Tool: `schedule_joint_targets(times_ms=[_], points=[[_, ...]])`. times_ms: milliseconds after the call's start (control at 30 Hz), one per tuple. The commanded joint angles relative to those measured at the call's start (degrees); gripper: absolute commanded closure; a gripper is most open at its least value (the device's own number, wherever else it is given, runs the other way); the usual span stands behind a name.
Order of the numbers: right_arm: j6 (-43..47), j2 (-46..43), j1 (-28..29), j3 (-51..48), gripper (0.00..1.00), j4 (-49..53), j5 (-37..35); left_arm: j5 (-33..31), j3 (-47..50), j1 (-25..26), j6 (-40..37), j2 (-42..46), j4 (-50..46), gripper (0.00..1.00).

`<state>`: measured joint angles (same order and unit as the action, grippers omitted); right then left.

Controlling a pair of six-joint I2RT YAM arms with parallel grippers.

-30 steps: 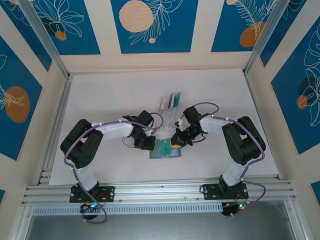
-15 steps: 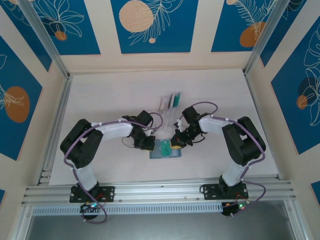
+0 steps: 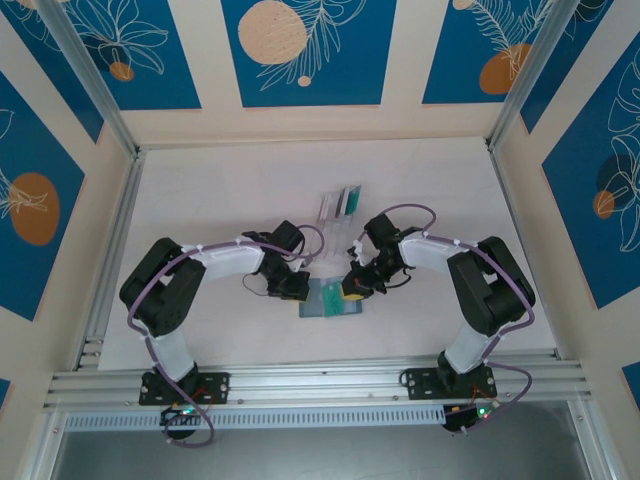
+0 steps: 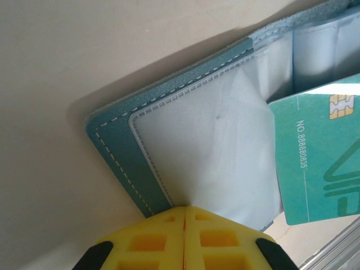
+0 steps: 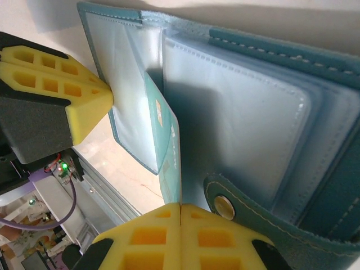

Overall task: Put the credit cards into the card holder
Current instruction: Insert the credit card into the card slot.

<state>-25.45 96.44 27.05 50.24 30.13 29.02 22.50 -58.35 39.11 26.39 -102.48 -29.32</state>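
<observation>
The slate-teal card holder (image 3: 318,308) lies open on the table between both grippers, its pale see-through pockets (image 4: 214,146) facing up. My left gripper (image 4: 185,209) is shut on the edge of a clear pocket sheet at the holder's left side. My right gripper (image 5: 180,205) is shut on a teal-green credit card (image 5: 169,138), held edge-on with its far end in among the pocket sheets (image 5: 242,124). In the left wrist view that card (image 4: 315,163) shows its chip and number and juts over the right pocket. The snap tab (image 5: 225,207) lies beside the right fingers.
A clear acrylic slotted rack (image 3: 338,206) stands just behind the holder, with more cards (image 3: 350,200) upright in it. The left gripper's yellow finger (image 5: 73,95) sits close to the card's left. An aluminium rail (image 3: 320,375) runs along the table's near edge.
The right gripper has edged slightly left and nearer with the card, further over the open holder. The left gripper has stayed where it was.
</observation>
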Motion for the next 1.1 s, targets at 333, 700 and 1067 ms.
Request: schedule_joint_targets(times_ms=[333,700,1067], points=[[3.17,-0.47,1.79,0.77,1.0,-2.03,4.04,-7.25,3.07,-1.75,-1.26,-2.55,-3.17,0.94],[3.49,0.68,1.37,1.76,1.0,-3.16,2.52,-6.95,3.42,-1.86,-1.21,-2.47,-2.81,0.94],[-1.19,4.11,0.45,1.75,1.0,-6.92,-0.67,-6.64,3.9,-1.92,-1.11,-2.37,-2.54,0.94]])
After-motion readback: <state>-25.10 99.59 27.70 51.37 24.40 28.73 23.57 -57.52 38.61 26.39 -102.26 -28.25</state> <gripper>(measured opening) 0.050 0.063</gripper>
